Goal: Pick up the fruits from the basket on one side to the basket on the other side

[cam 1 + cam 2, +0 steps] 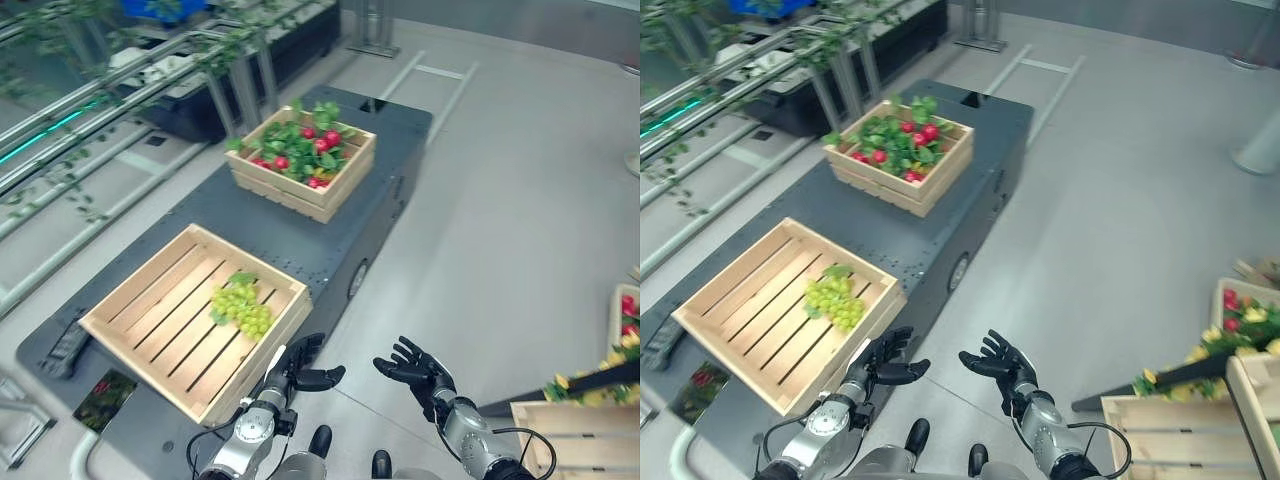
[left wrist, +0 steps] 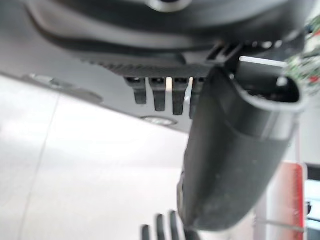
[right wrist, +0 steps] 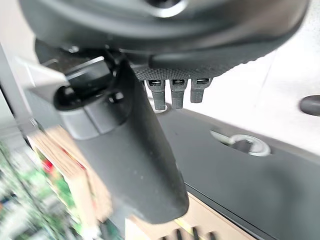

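Both dark hands hang low over the grey floor with fingers spread and holding nothing, the left hand (image 1: pixel 305 372) just off the corner of the near pale slatted wooden crate (image 1: pixel 150 300), the right hand (image 1: pixel 418 368) near it, palm facing it. Inside that crate lies a bunch of green grapes (image 1: pixel 243 306). Farther along the dark grey platform (image 1: pixel 330 235), well apart, a second wooden crate (image 1: pixel 330 195) holds red fruits among green leaves (image 1: pixel 305 140).

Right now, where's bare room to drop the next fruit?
Near crate: bare slats all around the grape bunch, widest on its left half. Dark platform is bare between the two crates. Far crate is crowded with leaves and red fruit.
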